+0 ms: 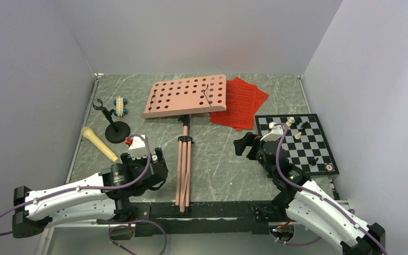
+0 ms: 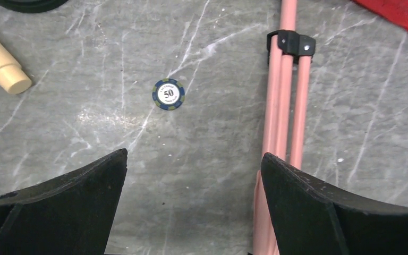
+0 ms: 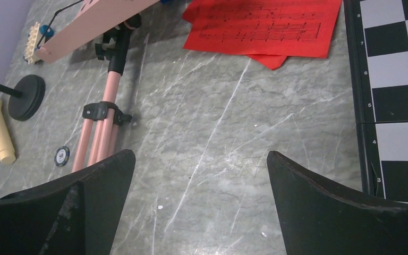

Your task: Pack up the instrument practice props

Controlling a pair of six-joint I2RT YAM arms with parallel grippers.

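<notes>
Both grippers gape wide and hold nothing. Seen from above, the left gripper hovers low at 8 o'clock on the table. The right gripper hovers at 4 o'clock, just off the left edge of the chessboard.

The music stand lies down the middle with its legs folded together. Its pink holed desk is at 12 o'clock and its feet at 6 o'clock by the arm bases, with a black collar around the legs near their top. In the left wrist view those legs run past the right-hand finger; whether they touch it I cannot tell. A poker chip marked 50 lies flat ahead of the open jaws, apart from both fingers.

The red pages lie fanned and flat at 1 o'clock, just beside the desk's right end and near the chessboard's far corner.

The mic lies flat at 9 o'clock, head toward 10 o'clock and butt end pointing toward the left gripper. Just beyond it, at 10 o'clock, the mic stand sits on its round black base, its thin rod leaning toward the left wall. A toy car rests at 11 o'clock, behind that base.

The chessboard fills 3 o'clock, with a few pieces standing on it. The right wrist view shows only bare marbled table between that gripper's fingers.
</notes>
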